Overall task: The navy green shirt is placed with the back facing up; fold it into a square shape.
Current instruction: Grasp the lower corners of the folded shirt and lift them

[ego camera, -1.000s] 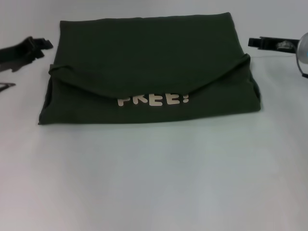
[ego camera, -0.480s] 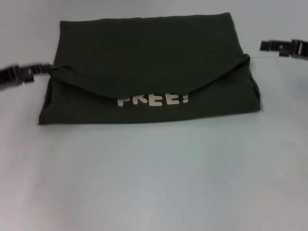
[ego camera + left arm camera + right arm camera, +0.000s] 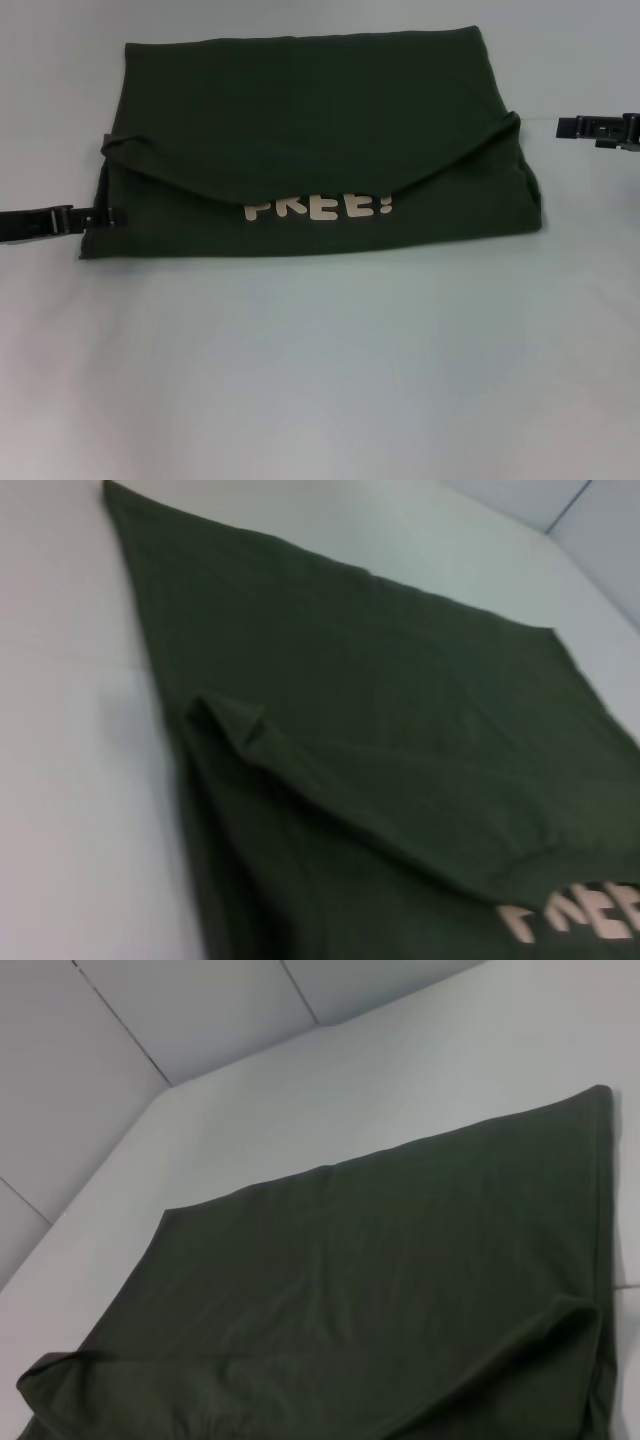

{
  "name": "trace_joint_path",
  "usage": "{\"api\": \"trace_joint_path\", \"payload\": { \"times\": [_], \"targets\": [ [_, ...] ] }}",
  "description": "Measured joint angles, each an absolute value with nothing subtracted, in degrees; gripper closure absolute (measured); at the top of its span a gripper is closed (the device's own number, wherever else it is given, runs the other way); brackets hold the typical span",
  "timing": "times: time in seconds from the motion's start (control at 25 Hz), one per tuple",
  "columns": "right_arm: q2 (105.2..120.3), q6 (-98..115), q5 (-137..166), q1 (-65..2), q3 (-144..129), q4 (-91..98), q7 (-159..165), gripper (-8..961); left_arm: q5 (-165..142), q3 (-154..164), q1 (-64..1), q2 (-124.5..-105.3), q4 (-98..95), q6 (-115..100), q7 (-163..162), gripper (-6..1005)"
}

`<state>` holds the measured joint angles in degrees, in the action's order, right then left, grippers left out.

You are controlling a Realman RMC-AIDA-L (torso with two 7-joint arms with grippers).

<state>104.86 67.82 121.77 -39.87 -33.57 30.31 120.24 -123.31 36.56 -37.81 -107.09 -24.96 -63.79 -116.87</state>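
Lying mid-table (image 3: 320,380), the navy green shirt (image 3: 300,120) is folded into a wide packet, its upper flap sagging over white lettering (image 3: 318,208). Left gripper (image 3: 100,217) meets its near-left edge, right gripper (image 3: 600,128) stands apart; finger states unclear.

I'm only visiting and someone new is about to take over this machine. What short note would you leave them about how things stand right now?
Left gripper: low at the shirt's left edge, near its front corner; grip unclear.
Right gripper: off the shirt's right side, apart from the cloth, holding nothing.
The navy green shirt lies on the white table, already folded into a wide packet; a curved flap drapes forward, partly covering the white lettering.
Done: sides and length folded in.
Left: it is wider than deep, so probably one more fold or some tidying to make a square.
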Motion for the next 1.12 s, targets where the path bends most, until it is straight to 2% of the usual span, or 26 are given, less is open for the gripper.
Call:
{"api": "trace_joint_path", "payload": {
  "times": [0.28,1.12],
  "targets": [
    [105.03,68.02,122.14,-40.08,-34.03,30.25,120.24,39,-123.31,37.96,-38.34,-108.57,-24.97,-56.99,-115.52,125],
    [105.13,68.55,122.08,-40.34,-34.13,30.23,120.24,41,-123.31,41.68,-39.66,-110.15,-22.03,-50.5,-114.51,135]
  ]
}}
